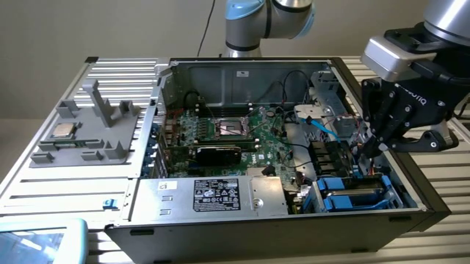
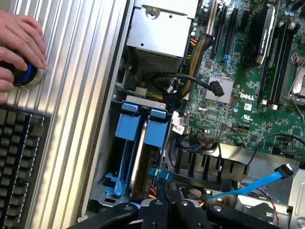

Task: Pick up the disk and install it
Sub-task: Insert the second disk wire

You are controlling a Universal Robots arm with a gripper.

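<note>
Nearest, the computer case (image 1: 220, 220), lying open-sided for reach. At the exterior view's right, the gripper (image 1: 371, 146) poised over the drive bay (image 1: 353, 192), fingers drawn together with nothing seen between. The disk (image 2: 143, 152) already edge-on within its blue carrier, seemingly slotted home.

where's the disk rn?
The disk sits edge-up in the drive bay at the case's front corner, on the exterior view's right, beside the big silver box, with the gripper just above it.
</note>
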